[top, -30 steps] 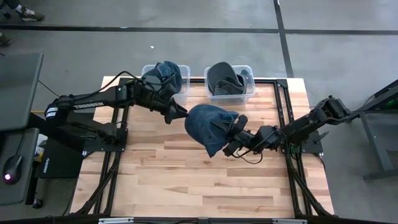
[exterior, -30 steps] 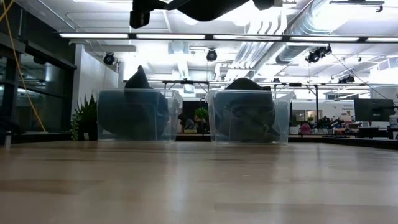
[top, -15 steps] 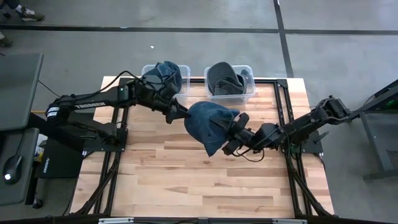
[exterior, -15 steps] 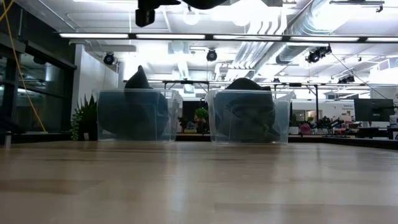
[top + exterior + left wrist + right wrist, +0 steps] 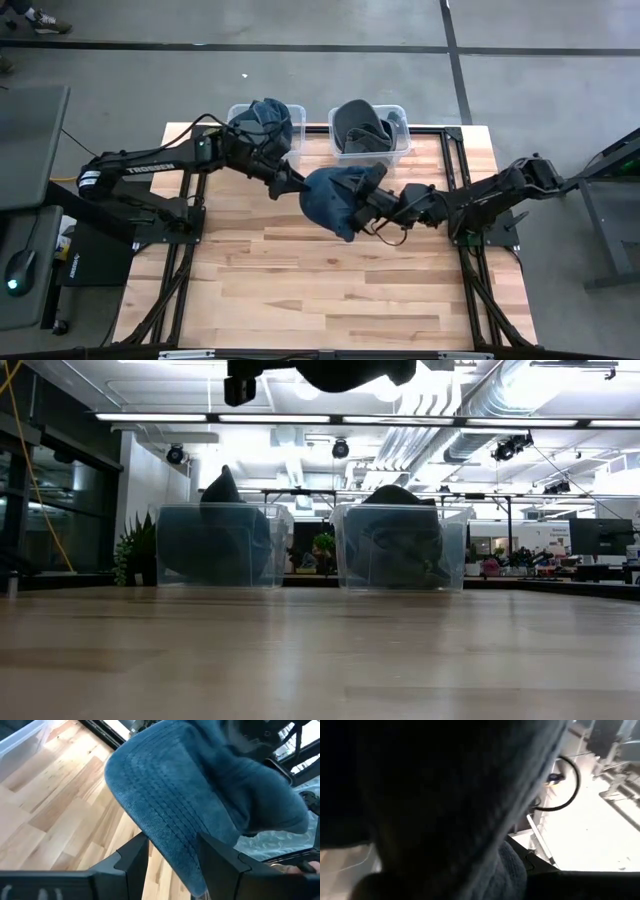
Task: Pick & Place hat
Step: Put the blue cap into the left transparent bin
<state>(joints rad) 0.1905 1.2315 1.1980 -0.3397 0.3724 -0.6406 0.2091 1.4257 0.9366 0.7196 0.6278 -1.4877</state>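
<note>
A blue fabric hat [image 5: 335, 198] hangs in the air over the middle of the table, between my two grippers. My left gripper [image 5: 295, 187] comes in from the table's left and is part open around the hat's left side. My right gripper [image 5: 372, 205] comes in from the right and is shut at the hat's right side. In the left wrist view the stitched brim [image 5: 165, 810] fills the space between my fingers. In the right wrist view the hat's dark cloth [image 5: 445, 795] covers the left and middle. The low view shows only the hat's underside [image 5: 350, 372] at the top. My left gripper has the hat's stitched brim [image 5: 180, 855] between its two fingers [image 5: 132, 860], reaching in almost level from the table's left. The hat is lifted clear of the table. My right gripper holds the hat's right side [image 5: 362, 200], coming almost level from the table's right. The cloth itself hides the place of contact.
Two clear plastic bins stand at the table's far edge: the left bin [image 5: 240, 112] holds blue hats, the right bin [image 5: 400, 115] holds dark grey hats. Bare wood lies toward the near edge. Black frame rails run along the table's sides.
My right gripper has moved toward the table's far edge and slightly up, staying shut on the hat. The hat's near, right part has come along with it, so the hat now sits more bunched between the grippers. Its left side has stayed at my left gripper.
</note>
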